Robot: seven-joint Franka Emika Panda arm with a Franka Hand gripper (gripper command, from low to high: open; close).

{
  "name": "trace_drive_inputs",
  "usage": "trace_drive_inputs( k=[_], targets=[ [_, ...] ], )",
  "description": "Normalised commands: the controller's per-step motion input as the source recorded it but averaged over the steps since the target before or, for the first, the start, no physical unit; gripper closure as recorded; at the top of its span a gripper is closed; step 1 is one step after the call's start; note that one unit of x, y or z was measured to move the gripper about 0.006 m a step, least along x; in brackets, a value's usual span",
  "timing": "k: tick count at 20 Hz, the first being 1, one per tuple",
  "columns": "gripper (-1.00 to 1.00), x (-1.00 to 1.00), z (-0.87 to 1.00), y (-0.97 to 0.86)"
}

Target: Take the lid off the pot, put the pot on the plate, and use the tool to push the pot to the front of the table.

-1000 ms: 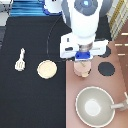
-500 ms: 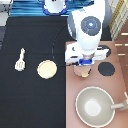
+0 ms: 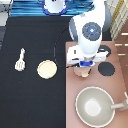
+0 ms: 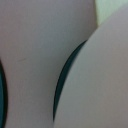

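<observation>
On the black table point(image 3: 30, 100), the tool point(image 3: 20, 60) is found nearest the exterior view's left, lying with its slotted head toward the bottom. The plate point(image 3: 47, 69) is seen just to its right, bare, near the edge of the brown stove panel point(image 3: 72, 112). Further right, the gripper point(image 3: 84, 67) is lowered directly over the pot point(image 3: 83, 71) on the stove panel; only a small part of the pot is shown beneath the hand, and the lid cannot be made out. A black burner point(image 3: 107, 69) is seen beside the pot, and the large grey pan point(image 3: 95, 106) below it. A pale rounded surface point(image 4: 100, 75) is shown very close in the wrist view.
</observation>
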Motion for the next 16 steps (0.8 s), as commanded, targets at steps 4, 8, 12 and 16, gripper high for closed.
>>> trace_drive_inputs(
  k=[4,8,12,16],
  targets=[
    [1.00,-0.14,-0.16,0.00],
    [1.00,-0.20,-0.19,0.00],
    [1.00,-0.16,-0.03,0.00],
    [1.00,-0.07,0.65,-0.04]
  ],
)
